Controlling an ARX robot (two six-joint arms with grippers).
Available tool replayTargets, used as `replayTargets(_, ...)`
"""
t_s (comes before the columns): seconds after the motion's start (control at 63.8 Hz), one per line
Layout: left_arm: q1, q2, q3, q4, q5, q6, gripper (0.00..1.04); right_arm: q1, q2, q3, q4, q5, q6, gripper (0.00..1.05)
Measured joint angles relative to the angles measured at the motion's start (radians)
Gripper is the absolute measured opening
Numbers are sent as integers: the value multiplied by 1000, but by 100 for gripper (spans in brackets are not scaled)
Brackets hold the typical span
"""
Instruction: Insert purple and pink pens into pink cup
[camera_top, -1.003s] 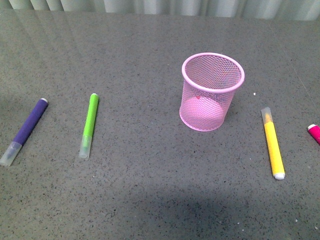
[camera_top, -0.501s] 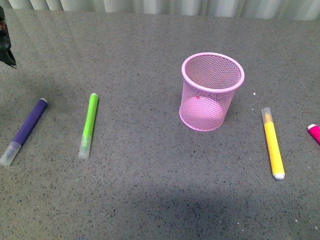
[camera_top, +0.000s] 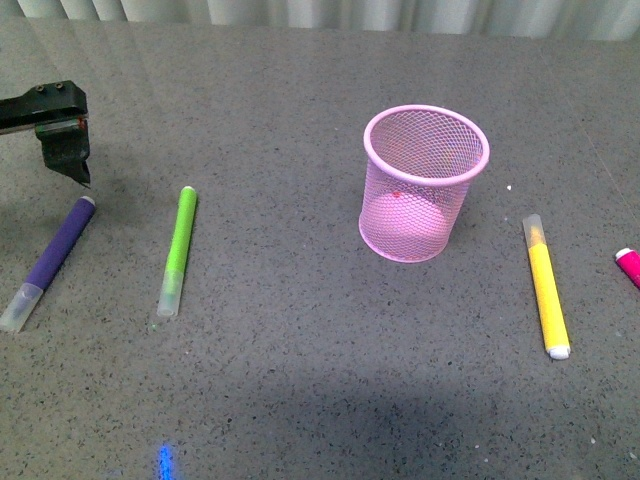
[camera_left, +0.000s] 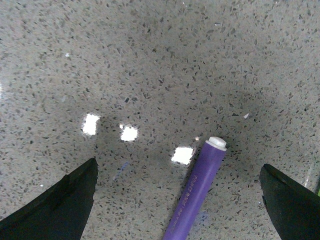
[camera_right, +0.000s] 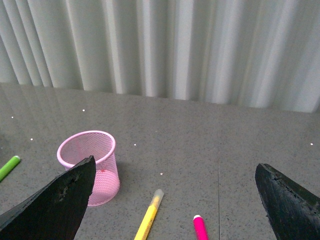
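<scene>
The purple pen (camera_top: 52, 259) lies on the table at the far left, white end toward the back; it also shows in the left wrist view (camera_left: 196, 191). My left gripper (camera_top: 65, 140) is open and hovers just above and behind that white end, with the pen between its spread jaws in the left wrist view (camera_left: 180, 200). The pink pen (camera_top: 629, 265) shows only its white-tipped end at the right edge; it also shows in the right wrist view (camera_right: 201, 228). The pink cup (camera_top: 420, 183) stands upright mid-table and looks empty (camera_right: 91, 164). My right gripper (camera_right: 175, 200) is open, raised well above the table, out of the front view.
A lime-green marker (camera_top: 177, 250) lies right of the purple pen. A yellow marker (camera_top: 546, 287) lies between the cup and the pink pen. The grey speckled table (camera_top: 300, 380) ends at a pleated curtain (camera_right: 175, 45) at the back.
My left gripper has come into the front view from the upper left and now hangs over the purple pen's white end. The pens and cup have not moved.
</scene>
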Motion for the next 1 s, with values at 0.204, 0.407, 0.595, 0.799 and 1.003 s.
replayTargets(0.204, -15, 50, 34, 0, 12, 4, 97, 0, 0, 0, 0, 0, 0, 97)
replayTargets(0.407, -28, 83, 42, 0, 19, 8, 97, 0, 0, 0, 0, 0, 0, 97)
replayTargets(0.595, -34, 104, 42, 8, 22, 11, 97, 0, 0, 0, 0, 0, 0, 97)
replayTargets(0.799, -35, 113, 42, 16, 21, 14, 97, 0, 0, 0, 0, 0, 0, 97)
replayTargets(1.003, -35, 119, 41, 21, 18, 14, 97, 0, 0, 0, 0, 0, 0, 97)
